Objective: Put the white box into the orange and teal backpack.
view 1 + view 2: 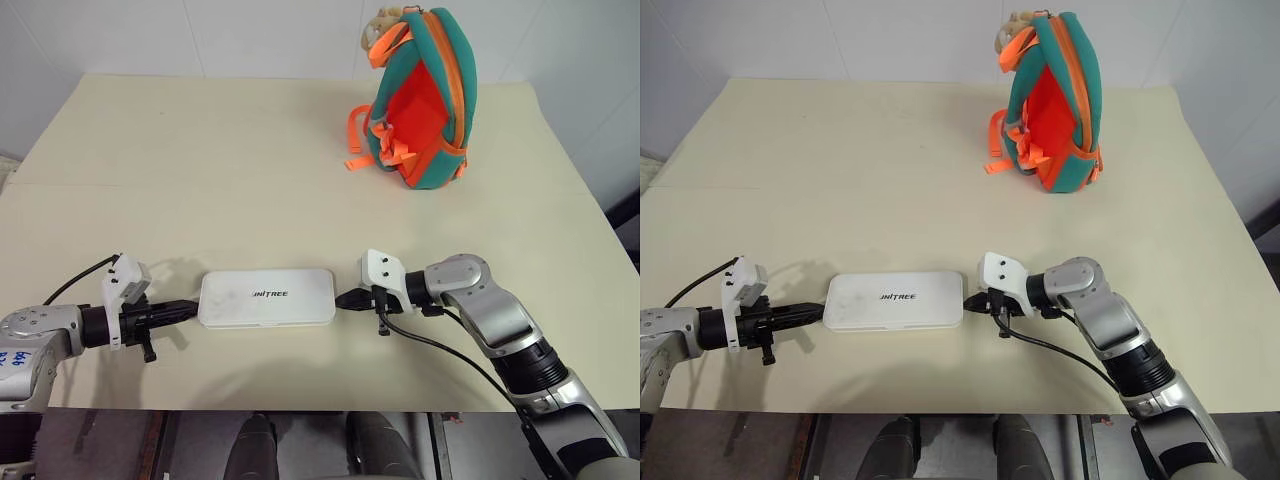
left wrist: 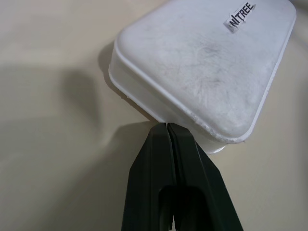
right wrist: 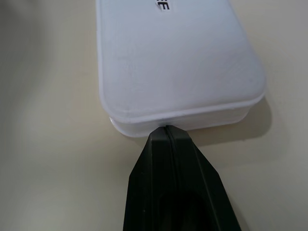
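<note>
A cream-coloured table [image 1: 200, 180] seen from above, with a white wall behind its far edge. The white box [image 1: 267, 297] lies flat in the lower centre of the frame, near the table's front edge, its long axis running left to right and its dark lettering facing up. The box has rounded corners and a thin seam around its side.

The left gripper [image 1: 192, 306] enters from the lower left, pointing toward the left short end of the box. Its two black fingers are pressed together with no gap between them. In the left wrist view the joined fingertips [image 2: 166, 132] meet the lower side wall of the box close to one corner.

The right gripper [image 1: 345, 299] enters from the lower right, pointing toward the right short end of the box. Its fingers are likewise pressed together and enclose nothing. In the right wrist view the joined fingertips [image 3: 166, 132] touch the box's end wall at the seam, roughly at mid-width. The box thus sits between the two closed fingertip pairs, one at each end, and rests on the table.

The orange and teal backpack [image 1: 425, 100] stands upright in the upper right of the frame, well apart from the box, near the table's far edge. Its orange panel and orange straps face the viewer, and a small tan plush toy [image 1: 385, 20] sits at its top.
</note>
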You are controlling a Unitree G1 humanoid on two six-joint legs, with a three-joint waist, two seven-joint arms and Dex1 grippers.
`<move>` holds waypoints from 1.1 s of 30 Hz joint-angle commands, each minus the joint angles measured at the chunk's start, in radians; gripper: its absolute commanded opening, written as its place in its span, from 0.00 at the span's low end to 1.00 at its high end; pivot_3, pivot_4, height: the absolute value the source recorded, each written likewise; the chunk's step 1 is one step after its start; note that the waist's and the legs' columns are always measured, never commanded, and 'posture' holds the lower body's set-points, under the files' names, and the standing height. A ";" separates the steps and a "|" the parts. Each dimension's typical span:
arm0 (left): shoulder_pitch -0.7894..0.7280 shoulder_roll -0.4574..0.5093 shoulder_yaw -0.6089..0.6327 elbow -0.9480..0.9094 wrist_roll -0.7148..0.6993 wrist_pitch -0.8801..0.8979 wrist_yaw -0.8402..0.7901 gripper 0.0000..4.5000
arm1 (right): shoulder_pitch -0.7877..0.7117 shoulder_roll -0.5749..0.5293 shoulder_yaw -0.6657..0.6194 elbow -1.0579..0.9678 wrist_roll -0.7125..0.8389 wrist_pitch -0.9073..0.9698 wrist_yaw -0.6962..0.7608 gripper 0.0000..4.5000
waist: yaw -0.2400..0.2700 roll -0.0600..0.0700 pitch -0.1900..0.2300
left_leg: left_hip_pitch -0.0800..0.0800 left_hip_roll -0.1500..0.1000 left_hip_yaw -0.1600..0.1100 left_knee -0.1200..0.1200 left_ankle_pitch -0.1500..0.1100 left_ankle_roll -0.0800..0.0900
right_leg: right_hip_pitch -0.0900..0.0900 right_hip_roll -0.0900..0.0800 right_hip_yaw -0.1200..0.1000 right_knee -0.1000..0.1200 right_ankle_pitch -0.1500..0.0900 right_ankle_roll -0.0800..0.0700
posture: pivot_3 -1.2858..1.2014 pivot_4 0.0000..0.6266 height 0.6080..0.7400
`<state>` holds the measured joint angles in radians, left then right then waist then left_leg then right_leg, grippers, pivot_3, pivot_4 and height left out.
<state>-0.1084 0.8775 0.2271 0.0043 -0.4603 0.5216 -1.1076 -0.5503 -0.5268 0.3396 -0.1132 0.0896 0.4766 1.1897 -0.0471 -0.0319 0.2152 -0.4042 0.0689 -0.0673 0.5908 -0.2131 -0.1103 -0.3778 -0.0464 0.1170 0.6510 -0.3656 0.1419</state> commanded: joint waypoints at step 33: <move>0.018 0.123 0.074 0.011 0.017 0.239 0.090 0.19 | -0.016 -0.190 -0.058 -0.014 0.009 -0.053 0.037 0.12 | -0.011 0.001 0.000 | 0.001 0.000 0.000 0.000 0.000 0.000 | 0.000 0.000 0.000 0.001 0.000 0.000 | 0.52 0.24 1.00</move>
<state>-0.1041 0.9723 0.2613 0.0015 -0.4702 0.7450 -1.0729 -0.5513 -0.6918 0.3174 -0.1151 0.0910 0.4376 1.2122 -0.0582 -0.0314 0.2155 -0.4032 0.0690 -0.0677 0.5905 -0.2128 -0.1101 -0.3779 -0.0462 0.1171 0.6519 -0.3659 0.1415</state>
